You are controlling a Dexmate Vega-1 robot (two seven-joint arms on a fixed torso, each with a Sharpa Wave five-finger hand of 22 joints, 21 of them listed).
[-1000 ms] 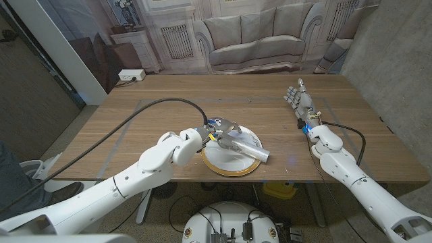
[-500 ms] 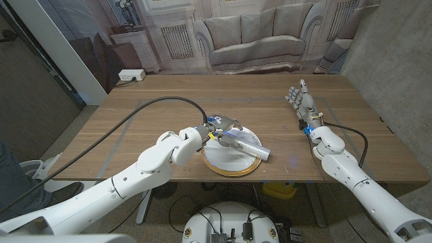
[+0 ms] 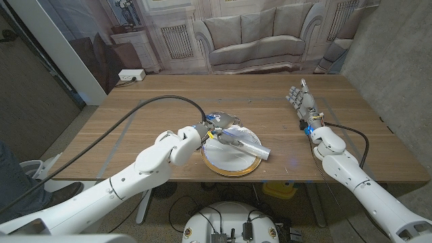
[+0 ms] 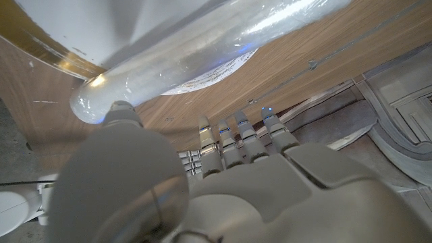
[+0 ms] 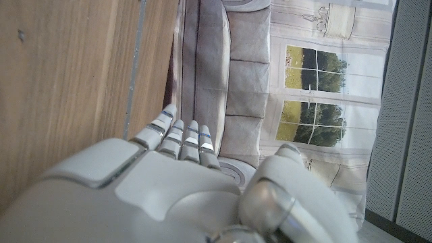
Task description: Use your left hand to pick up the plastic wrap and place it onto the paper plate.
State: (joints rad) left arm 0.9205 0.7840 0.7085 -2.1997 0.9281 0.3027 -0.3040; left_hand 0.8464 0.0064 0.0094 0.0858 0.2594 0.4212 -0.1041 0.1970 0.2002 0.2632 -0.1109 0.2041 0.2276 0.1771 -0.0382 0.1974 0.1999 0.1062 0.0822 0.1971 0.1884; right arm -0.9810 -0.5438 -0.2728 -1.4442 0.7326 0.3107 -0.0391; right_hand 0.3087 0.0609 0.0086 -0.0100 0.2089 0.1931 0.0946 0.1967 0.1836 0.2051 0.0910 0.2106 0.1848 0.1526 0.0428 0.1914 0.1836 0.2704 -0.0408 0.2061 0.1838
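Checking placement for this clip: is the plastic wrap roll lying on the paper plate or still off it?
On it: the plastic wrap roll lies across the paper plate, one end overhanging the rim. The left hand is not gripping it.

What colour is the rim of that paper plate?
Gold, around a white plate; the head view shows it best.

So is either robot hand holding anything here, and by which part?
No: the left robot hand sits at the far end of the plastic wrap on the paper plate. The right robot hand holds nothing.

The left hand (image 3: 217, 124) hovers with fingers (image 4: 237, 138) extended, while the right hand (image 3: 300, 98) stands apart, fingers straight.
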